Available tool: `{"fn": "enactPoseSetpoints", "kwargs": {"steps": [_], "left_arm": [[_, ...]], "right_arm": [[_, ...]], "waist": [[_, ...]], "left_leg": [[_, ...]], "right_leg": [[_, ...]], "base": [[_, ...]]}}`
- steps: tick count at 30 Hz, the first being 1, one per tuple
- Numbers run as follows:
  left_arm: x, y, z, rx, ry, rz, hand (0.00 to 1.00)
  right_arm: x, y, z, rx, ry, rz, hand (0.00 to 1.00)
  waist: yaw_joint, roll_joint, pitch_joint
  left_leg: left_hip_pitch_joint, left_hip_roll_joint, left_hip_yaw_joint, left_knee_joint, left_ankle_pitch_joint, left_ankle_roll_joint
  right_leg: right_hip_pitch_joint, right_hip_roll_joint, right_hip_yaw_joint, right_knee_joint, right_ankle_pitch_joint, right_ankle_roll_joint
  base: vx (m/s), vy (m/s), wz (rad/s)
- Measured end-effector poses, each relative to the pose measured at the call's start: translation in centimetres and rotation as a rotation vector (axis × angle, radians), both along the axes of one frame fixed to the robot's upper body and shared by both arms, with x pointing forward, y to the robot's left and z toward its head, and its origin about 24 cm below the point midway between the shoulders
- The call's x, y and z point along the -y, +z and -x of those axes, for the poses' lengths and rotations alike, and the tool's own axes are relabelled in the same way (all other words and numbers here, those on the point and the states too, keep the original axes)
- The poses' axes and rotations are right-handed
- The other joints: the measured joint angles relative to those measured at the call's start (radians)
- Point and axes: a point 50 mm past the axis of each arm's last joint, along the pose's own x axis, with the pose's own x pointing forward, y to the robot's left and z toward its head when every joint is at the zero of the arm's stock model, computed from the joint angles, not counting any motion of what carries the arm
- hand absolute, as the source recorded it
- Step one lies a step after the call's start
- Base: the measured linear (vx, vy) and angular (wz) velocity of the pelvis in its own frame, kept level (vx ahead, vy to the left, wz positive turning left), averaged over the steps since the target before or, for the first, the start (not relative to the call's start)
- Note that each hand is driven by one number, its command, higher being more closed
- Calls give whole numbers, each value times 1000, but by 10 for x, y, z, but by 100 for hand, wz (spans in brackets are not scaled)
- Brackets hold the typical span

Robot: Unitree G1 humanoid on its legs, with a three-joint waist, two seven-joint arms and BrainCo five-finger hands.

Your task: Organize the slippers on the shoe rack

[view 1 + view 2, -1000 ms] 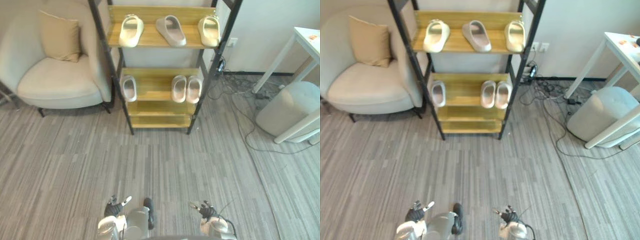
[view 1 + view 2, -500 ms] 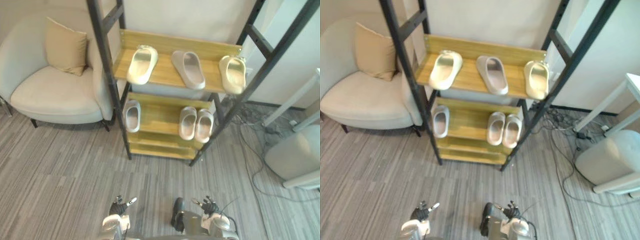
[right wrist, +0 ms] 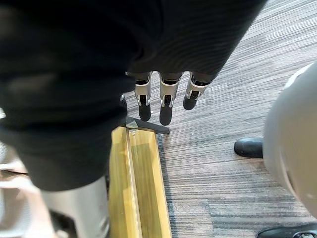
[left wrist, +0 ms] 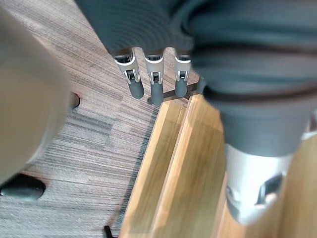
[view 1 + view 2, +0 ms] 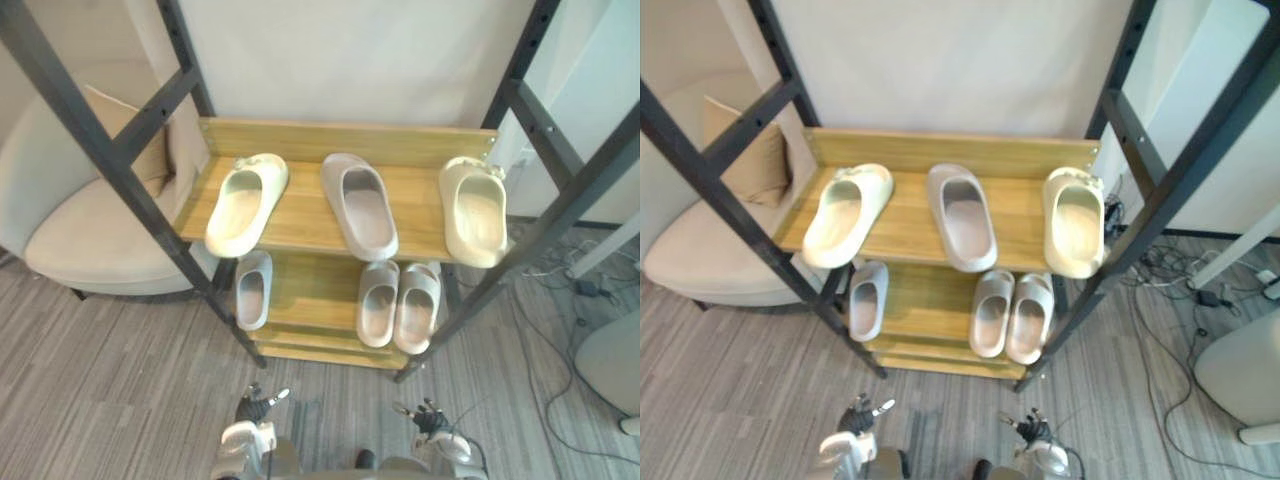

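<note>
The shoe rack (image 5: 302,203) has black posts and wooden shelves. Its upper shelf carries a cream slipper (image 5: 245,205) on the left, a grey slipper (image 5: 360,205) in the middle and a cream slipper (image 5: 477,210) on the right. On the lower shelf a single grey slipper (image 5: 252,290) lies on the left, and a light pair (image 5: 380,303), (image 5: 418,307) lies side by side on the right. My left hand (image 5: 258,408) and right hand (image 5: 430,417) hang low in front of the rack. Both are open and hold nothing, with fingers (image 4: 151,84) over the carpet in front of the rack.
A beige armchair (image 5: 90,230) with a tan cushion (image 5: 150,150) stands left of the rack. A white pouf (image 5: 615,360) sits at the right, with cables (image 5: 560,290) on the grey carpet beside it. Slanted black posts (image 5: 100,150) frame the shelves.
The camera has come closer to the rack, which now looks much larger. The slippers lie as before, and both hands stay low and open.
</note>
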Motion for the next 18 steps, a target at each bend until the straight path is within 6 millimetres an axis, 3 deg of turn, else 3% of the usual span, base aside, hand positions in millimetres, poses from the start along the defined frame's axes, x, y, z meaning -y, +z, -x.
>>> {"fn": "enactPoseSetpoints", "kwargs": {"steps": [6,18], "left_arm": [[-2,-2,4,-22,-24,-15,0],[-8,-5,10,-59,-77,-53,0]], "right_arm": [[-2,-2,6,-16,1,-5,0],[-6,4,0,37,125,44,0]], "waist": [[5,-10,-14],[-4,-25,-24]], "left_leg": [[77,-34,37,-81,11,16],[147,-65,89,-224,79,30]], "right_leg": [[39,-25,38,-32,7,31],[23,-22,117,-66,37,41]], "base": [[92,86,-10],[-28,7,-16]]}}
